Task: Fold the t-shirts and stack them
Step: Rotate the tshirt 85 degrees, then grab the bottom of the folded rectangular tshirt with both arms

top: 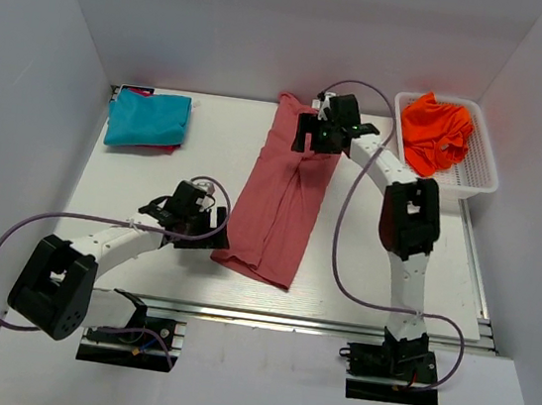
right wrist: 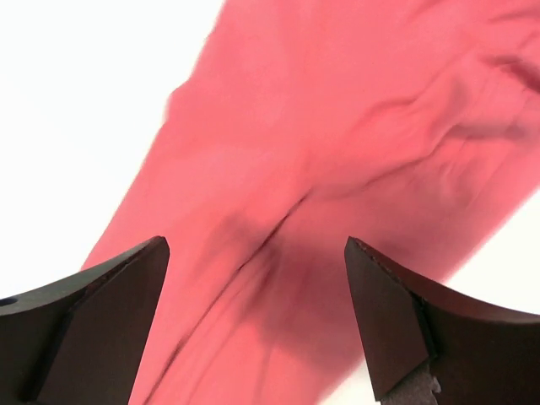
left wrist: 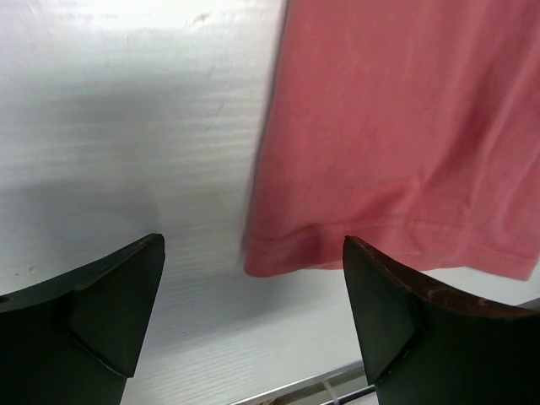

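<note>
Lying on the desk (top: 196, 163), the salmon t-shirt (top: 281, 204) is seen: near hem before the released left pincer (left wrist: 253, 243), far end under the released right pincer (right wrist: 255, 245).

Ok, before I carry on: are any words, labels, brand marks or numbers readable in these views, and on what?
None can be read in any view.
The salmon t-shirt, teal t-shirt and orange t-shirt show no print or tag that can be read.
The white basket and the table show no marking.
</note>
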`<move>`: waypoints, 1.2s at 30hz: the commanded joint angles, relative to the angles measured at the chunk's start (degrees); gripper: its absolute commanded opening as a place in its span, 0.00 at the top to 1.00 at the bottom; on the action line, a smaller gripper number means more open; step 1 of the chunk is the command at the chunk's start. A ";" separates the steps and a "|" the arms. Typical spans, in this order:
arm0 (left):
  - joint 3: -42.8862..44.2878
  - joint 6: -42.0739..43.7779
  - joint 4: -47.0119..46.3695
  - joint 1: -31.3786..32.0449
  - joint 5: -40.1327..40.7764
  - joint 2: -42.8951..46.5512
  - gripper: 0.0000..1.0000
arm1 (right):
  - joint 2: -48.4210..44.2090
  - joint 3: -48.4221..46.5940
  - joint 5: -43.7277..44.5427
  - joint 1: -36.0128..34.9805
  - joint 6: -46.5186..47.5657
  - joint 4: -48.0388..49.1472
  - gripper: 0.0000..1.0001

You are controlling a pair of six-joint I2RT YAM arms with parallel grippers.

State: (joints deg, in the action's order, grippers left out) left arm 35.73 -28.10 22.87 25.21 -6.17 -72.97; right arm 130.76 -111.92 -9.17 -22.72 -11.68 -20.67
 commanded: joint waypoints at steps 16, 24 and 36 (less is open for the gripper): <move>-12.51 2.35 -16.54 0.28 -11.57 0.81 0.56 | -50.76 66.37 -12.01 -13.48 -18.36 1.24 0.10; -13.84 2.87 -17.34 0.80 -11.05 0.82 0.71 | -51.05 73.77 -10.44 -18.15 -22.86 8.62 0.12; -15.42 1.20 -16.81 0.80 -14.30 5.37 0.84 | -43.49 73.60 -15.17 -19.11 -22.16 10.21 0.56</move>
State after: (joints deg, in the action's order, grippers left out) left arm 21.69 -26.63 3.51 25.65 -18.17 -69.82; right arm 86.39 -38.54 -22.20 -41.41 -34.33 -10.92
